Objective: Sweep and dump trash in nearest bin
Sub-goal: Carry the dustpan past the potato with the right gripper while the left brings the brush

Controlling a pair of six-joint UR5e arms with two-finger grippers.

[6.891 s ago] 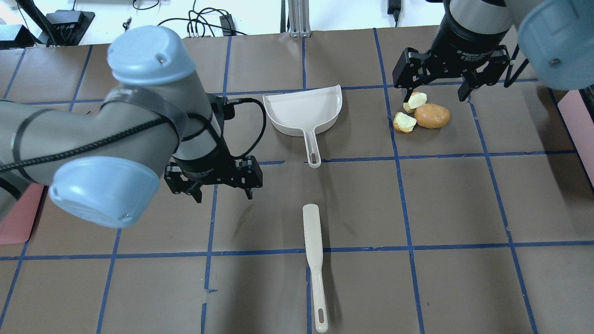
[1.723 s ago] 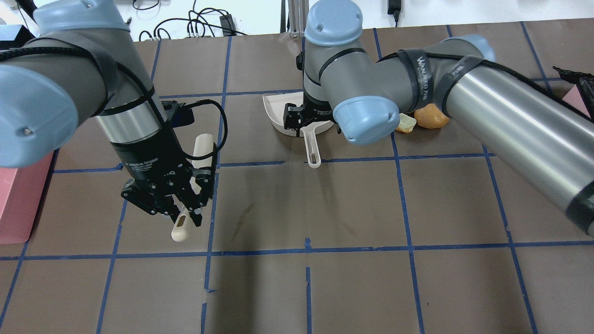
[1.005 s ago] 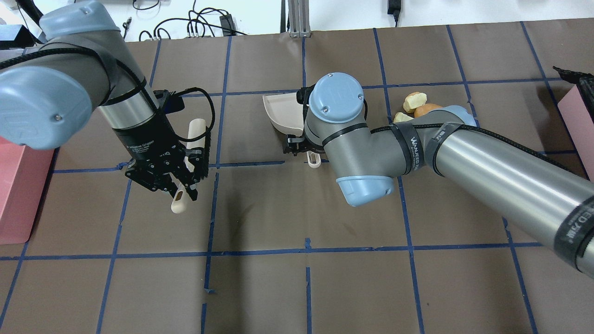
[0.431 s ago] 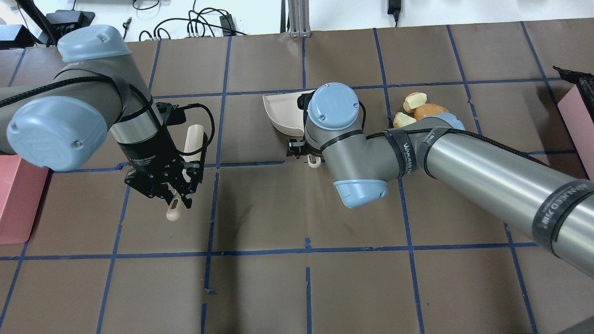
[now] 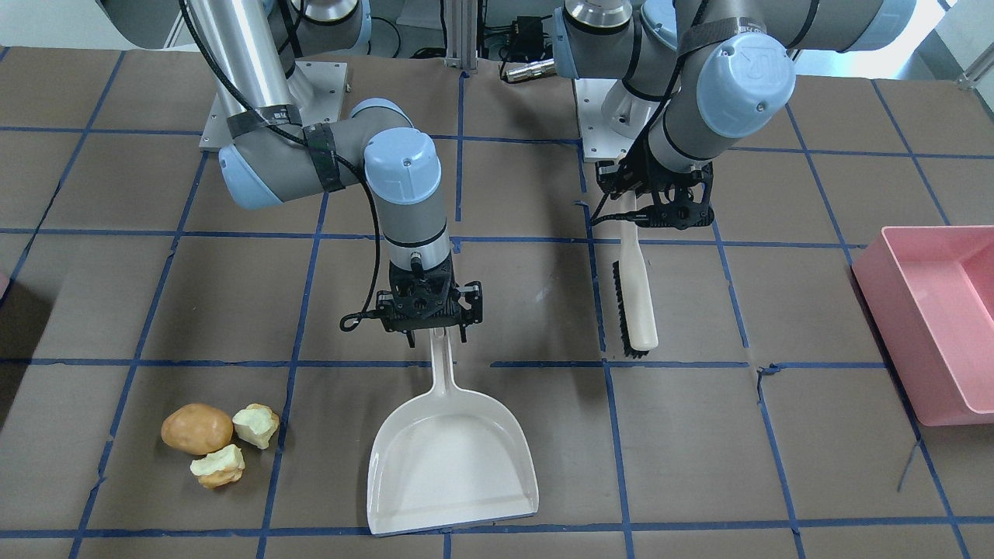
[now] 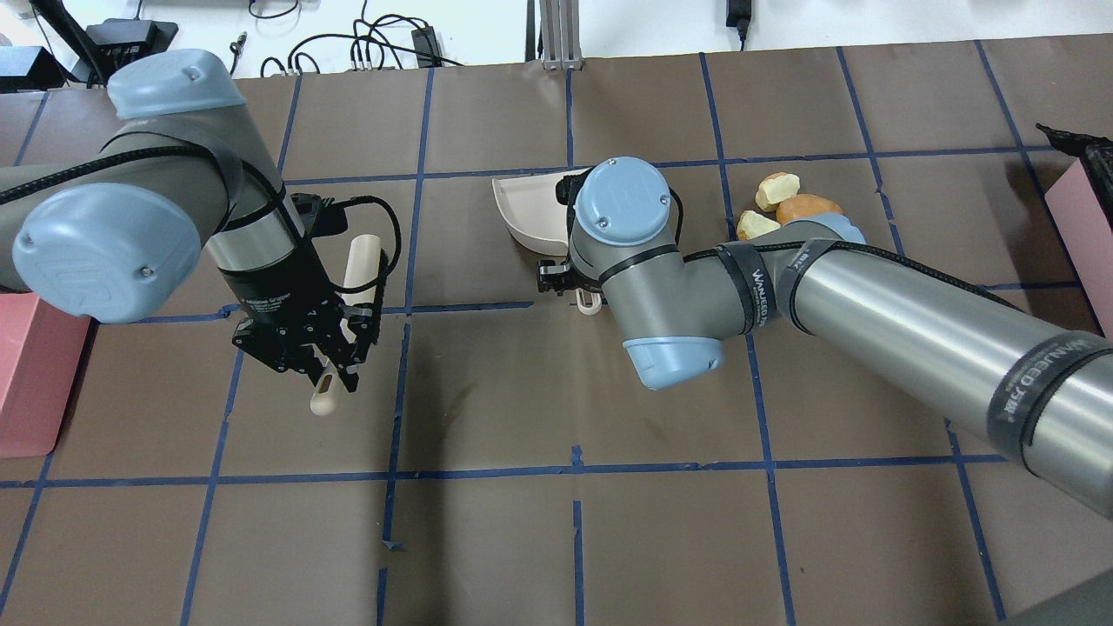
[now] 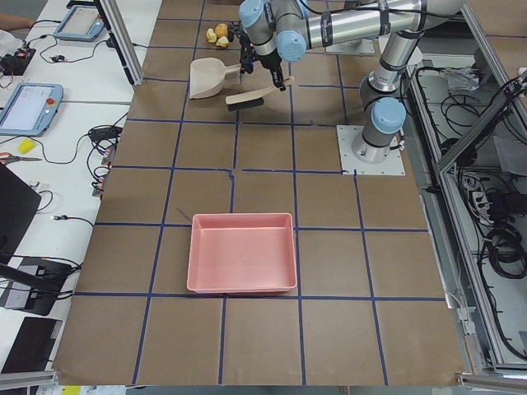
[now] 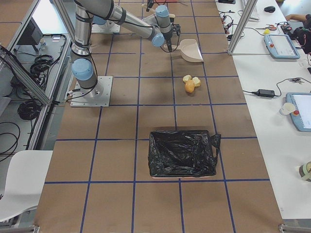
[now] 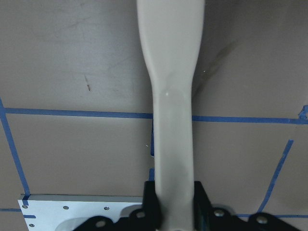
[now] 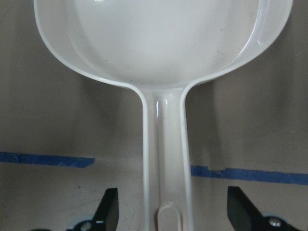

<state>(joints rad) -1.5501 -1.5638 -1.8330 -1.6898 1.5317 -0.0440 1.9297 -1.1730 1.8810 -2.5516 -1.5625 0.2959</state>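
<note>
At centre frame, the right gripper [image 5: 433, 334] had settled astride the dustpan [image 5: 454, 458] handle, still spread; the left gripper [image 6: 323, 369] pinched the brush [image 5: 635, 303], so sweeping the trash [image 5: 210, 439] looked close.

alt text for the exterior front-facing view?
The right gripper hangs open around the white dustpan handle; the left gripper holds a brush. Three food scraps lie left of the dustpan in view, a pink bin at the right edge.

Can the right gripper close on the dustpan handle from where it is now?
Probably yes. The right gripper is open and straddles the dustpan handle, with nothing in the gaps on either side.
</note>
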